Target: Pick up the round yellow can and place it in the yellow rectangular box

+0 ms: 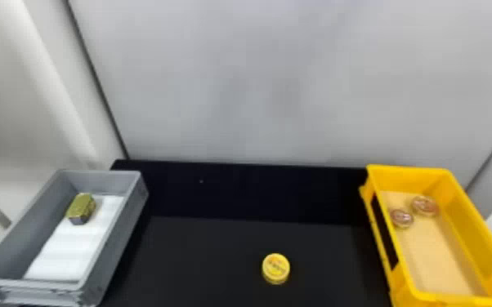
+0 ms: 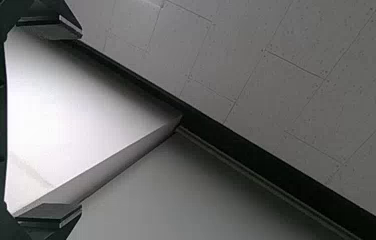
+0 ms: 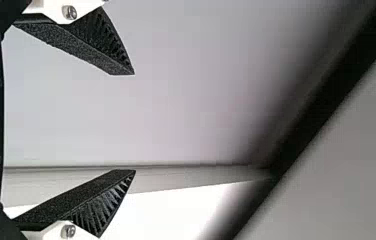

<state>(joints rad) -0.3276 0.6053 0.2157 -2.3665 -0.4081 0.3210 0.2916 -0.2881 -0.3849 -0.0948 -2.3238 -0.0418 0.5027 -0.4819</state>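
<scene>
The yellow can (image 1: 276, 268) is being held up by the surface (image 1: 200, 257), and the left pincer (image 2: 79, 121) and right pincer (image 3: 134, 122) are being held wide.

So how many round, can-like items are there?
3: the round yellow can on the black table, plus a left reddish item and a right reddish item in the yellow box. Its near end is cut off; others may be hidden.

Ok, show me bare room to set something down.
The black tabletop has room between the gray bin and the round yellow can, and behind that can; a narrower strip separates it from the yellow rectangular box. Inside the box, the near floor is free. Crowded: its far end, by two round tins, and the bin's far end, by the green block.
</scene>
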